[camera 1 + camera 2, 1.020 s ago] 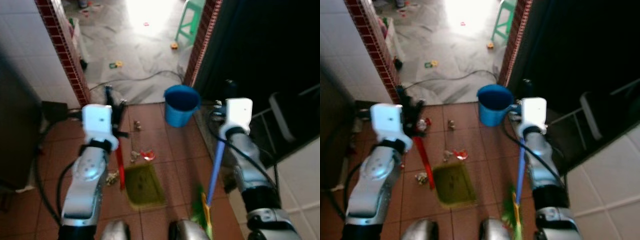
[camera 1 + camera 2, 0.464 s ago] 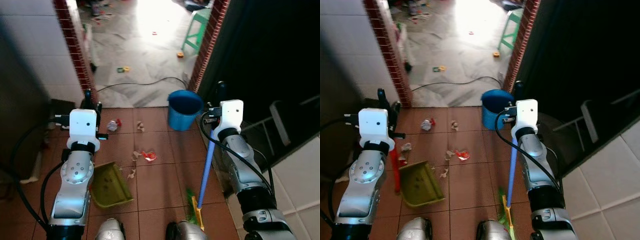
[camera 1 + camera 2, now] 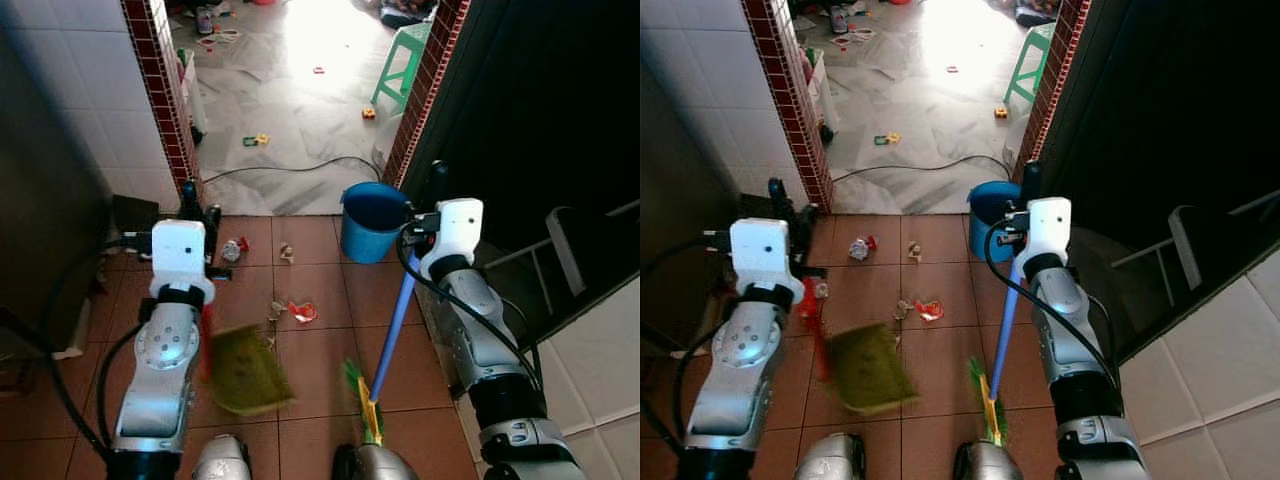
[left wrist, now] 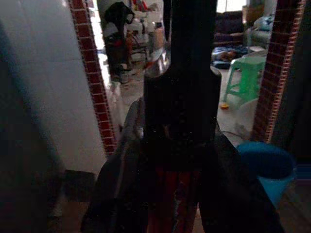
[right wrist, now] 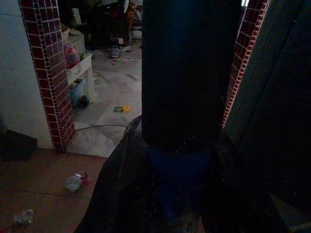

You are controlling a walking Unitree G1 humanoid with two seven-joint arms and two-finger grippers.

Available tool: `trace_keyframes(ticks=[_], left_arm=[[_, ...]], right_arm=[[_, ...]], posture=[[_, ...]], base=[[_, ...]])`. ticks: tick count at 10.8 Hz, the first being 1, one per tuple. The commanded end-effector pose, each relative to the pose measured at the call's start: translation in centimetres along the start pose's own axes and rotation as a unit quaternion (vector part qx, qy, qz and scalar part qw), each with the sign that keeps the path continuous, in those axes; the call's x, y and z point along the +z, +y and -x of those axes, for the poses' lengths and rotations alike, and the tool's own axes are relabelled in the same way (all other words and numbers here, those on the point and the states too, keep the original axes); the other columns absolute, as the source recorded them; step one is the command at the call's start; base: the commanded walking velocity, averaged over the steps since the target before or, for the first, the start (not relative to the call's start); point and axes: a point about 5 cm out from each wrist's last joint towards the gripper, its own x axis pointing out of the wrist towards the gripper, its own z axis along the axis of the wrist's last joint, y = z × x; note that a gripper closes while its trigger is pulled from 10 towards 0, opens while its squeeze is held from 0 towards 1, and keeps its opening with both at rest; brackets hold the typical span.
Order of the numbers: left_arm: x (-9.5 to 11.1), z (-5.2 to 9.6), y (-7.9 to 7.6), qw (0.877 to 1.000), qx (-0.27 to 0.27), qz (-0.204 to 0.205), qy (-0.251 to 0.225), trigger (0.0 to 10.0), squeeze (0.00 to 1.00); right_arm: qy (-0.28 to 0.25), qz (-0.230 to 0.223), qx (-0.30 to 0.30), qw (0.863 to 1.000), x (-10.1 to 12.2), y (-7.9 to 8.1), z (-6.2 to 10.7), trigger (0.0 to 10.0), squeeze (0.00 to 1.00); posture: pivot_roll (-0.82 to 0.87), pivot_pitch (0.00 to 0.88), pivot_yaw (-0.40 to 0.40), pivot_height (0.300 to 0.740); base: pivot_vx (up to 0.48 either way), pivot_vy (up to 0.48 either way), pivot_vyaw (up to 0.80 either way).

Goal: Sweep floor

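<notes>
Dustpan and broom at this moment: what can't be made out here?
- Dustpan: motion-blurred in the eye views, so its tilt and contents are unclear.
- Broom bristles: partly cut off behind the robot's body at the lower edge.
- Left gripper and right gripper: wrist views too dark to judge the grip.
- Floor scraps: too small to identify.

Arms: two silver metal arms (image 3: 165,375), rounded joints
Wrists: white box-shaped wrist blocks (image 3: 180,250)
Cables: black cables (image 3: 420,290)
</notes>
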Motion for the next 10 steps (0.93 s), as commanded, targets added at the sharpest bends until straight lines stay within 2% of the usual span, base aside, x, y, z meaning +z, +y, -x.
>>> trace_keyframes(ticks=[1,4,10], left_arm=[[1.24,-0.16,-0.22,0.999,-0.008,-0.002,-0.036,10.0,0.00],[1.50,-0.36,-0.54,0.999,-0.017,0.006,-0.040,10.0,0.00],[1.49,-0.35,-0.97,0.999,-0.022,0.017,-0.040,10.0,0.00]], right_arm=[[-0.034,0.023,0.007,0.999,1.37,-0.18,-0.13,10.0,0.00],[-0.050,0.027,0.010,0.998,2.13,0.03,-0.43,10.0,0.00],[-0.048,0.031,0.011,0.998,1.95,-0.04,-0.31,10.0,0.00]], posture=[[0.08,0.083,-0.082,0.740],[0.08,0.088,-0.084,0.740],[0.07,0.088,-0.085,0.740]], base=[[0.352,0.000,0.00],[0.480,0.000,0.00],[0.461,0.000,0.00]])
